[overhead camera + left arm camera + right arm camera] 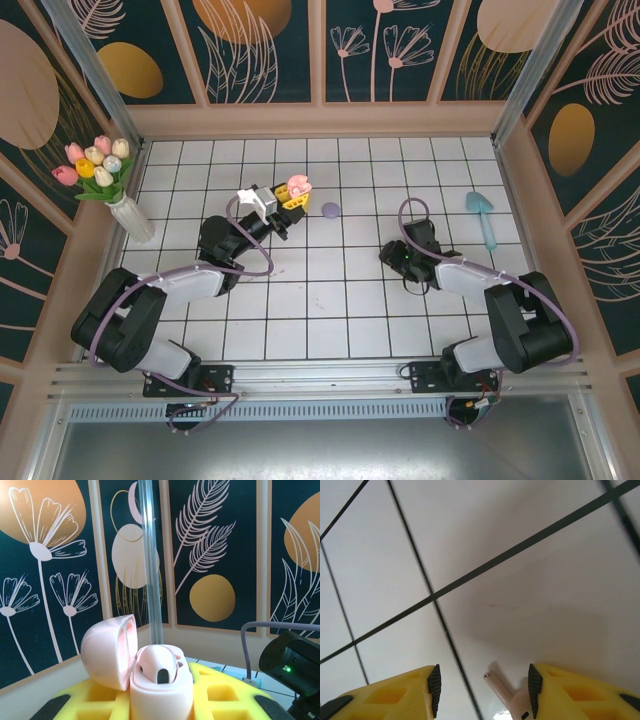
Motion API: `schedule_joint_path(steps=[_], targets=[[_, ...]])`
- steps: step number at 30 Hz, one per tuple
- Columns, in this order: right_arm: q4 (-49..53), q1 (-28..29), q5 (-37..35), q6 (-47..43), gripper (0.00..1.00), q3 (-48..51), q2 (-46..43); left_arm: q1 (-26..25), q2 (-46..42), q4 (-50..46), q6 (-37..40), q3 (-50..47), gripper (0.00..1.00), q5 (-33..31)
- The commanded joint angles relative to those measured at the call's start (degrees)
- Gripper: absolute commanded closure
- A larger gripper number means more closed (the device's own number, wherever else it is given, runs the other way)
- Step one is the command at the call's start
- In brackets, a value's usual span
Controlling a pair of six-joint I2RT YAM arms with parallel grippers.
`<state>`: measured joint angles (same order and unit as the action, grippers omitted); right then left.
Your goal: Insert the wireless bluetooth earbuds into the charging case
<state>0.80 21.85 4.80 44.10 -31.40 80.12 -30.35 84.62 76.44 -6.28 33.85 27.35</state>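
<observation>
1. A pale pink bud (506,692) lies flat on the white tiled table (545,555), on a bare tile just to one side of a dark grout line.
2. Its stem points away from the wrist and slants across the gap. The rounded head sits closer to the wrist, hard up by the pad on the right of that view. I can't tell whether it touches.
3. The right gripper (484,689) is down low over the bud with its jaws about half open, one on each side. The gap is far wider than the bud, so nothing is held yet.
4. Because the bud sits off-centre, I'd judge the next move needs a small sideways shift or a slow close, or the stem may swing and the bud skid out.
5. The case (160,690) is well away to the left, raised off the table, with its lid (107,650) hinged open.
6. The left gripper (291,197) is clamped tight on the case body, with the opening facing up.
7. The right arm is plainly the nearer to the bud. The left only presents the case.
</observation>
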Motion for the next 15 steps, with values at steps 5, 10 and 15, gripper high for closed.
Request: schedule_joint_path(steps=[5, 10, 15], targets=[[-2.9, 6.9, 6.7, 5.7, 0.5, 0.6, 0.2, -0.3, 1.2, 3.5, -0.9, 0.5, 1.0, -0.5], [-3.6, 12.3, 8.3, 7.4, 0.51, -3.0, 0.3, -0.3, 0.7, 3.2, -0.7, 0.5, 1.0, -0.6], [1.7, 11.4, 2.7, 5.1, 0.51, -6.2, -1.7, -0.2, 0.5, 3.2, -0.7, 0.6, 1.0, -0.6]])
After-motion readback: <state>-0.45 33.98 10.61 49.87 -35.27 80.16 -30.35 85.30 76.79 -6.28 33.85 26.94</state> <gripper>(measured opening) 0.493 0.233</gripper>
